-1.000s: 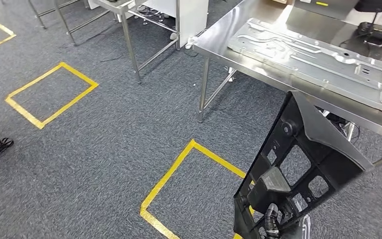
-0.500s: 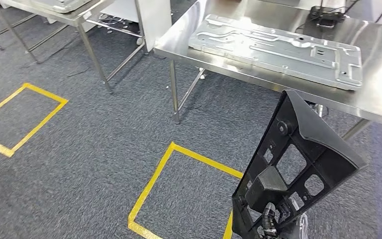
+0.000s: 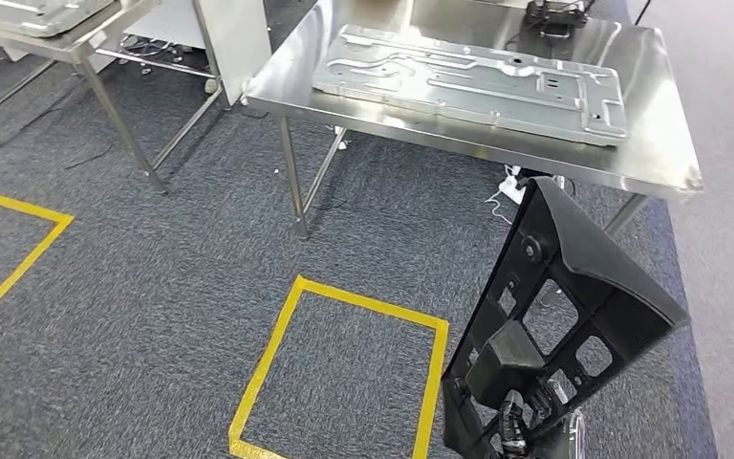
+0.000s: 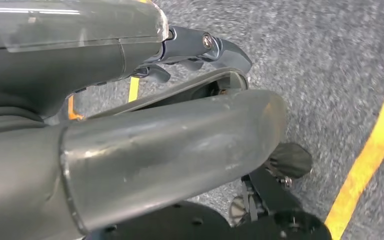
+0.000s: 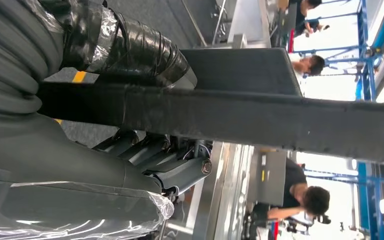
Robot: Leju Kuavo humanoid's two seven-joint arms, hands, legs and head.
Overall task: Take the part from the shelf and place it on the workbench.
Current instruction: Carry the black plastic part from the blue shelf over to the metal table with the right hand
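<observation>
The right hand point(image 5: 105, 145) grips the black plastic frame part with cut-out windows point(image 3: 559, 325), holding it upright above the grey carpet, just short of the stainless-steel workbench point(image 3: 655, 143). A ribbed silver metal panel point(image 3: 473, 81) lies on that bench. The left hand point(image 4: 190, 47) hangs over the carpet with fingers curled in, holding nothing.

Part point(image 3: 573, 316) in my right hand point(image 3: 516, 430), workbench point(image 3: 659, 143) ahead of it, plate point(image 3: 468, 81) on the bench, floor square point(image 3: 339, 373) left of my hand.
</observation>
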